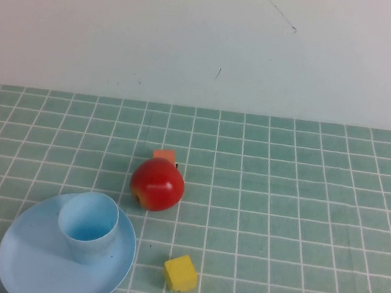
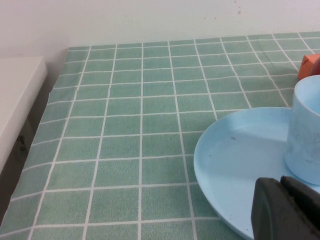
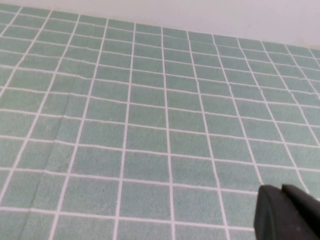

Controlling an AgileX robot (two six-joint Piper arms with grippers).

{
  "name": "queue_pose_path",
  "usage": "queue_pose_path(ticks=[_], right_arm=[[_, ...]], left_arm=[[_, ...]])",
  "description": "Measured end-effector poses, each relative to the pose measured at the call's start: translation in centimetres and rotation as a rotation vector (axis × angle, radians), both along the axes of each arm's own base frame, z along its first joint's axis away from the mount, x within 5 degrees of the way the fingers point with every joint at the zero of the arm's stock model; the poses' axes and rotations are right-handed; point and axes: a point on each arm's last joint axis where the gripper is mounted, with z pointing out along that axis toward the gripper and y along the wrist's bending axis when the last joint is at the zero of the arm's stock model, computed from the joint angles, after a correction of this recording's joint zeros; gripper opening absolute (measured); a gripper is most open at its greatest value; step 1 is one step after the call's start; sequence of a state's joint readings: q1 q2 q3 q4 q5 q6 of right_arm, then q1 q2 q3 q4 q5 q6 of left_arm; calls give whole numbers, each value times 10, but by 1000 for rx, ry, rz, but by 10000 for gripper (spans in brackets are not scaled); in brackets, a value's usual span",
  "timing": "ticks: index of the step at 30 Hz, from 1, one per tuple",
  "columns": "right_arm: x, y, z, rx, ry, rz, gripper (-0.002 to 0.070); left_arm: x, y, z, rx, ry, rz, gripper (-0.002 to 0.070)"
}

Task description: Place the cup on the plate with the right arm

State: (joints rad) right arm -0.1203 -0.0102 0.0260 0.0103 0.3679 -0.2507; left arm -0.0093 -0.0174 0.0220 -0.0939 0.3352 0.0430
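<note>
Standing on the plate, the cup; left gripper beside it, right gripper apart.

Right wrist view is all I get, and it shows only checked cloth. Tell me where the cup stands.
Observer: The cup stands upright on the plate, at the table's near left.
Operator: Report both grippers.
Observer: Neither shows in the high view. The left gripper is close by the plate's rim, and the right gripper is over cloth.
Operator: List the rest.
Observer: A red apple sits beyond the plate, an orange block behind it, and a yellow block right of the plate.
</note>
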Motion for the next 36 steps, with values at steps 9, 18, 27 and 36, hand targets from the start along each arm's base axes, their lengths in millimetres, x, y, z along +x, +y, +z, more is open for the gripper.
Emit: queue_pose_path(ticks=[9,18,27,36], right_arm=[[0,0,0,-86,10,27,-3],[0,0,0,-67,7,23,-3],[0,-1,0,5,-1,14,-3],[0,-3,0,41,-9,-28,-3]], left_arm=[[0,0,0,0,0,0,-3],[0,0,0,0,0,0,-3],[0,0,0,0,0,0,-3],[0,0,0,-2,0,1,-3]])
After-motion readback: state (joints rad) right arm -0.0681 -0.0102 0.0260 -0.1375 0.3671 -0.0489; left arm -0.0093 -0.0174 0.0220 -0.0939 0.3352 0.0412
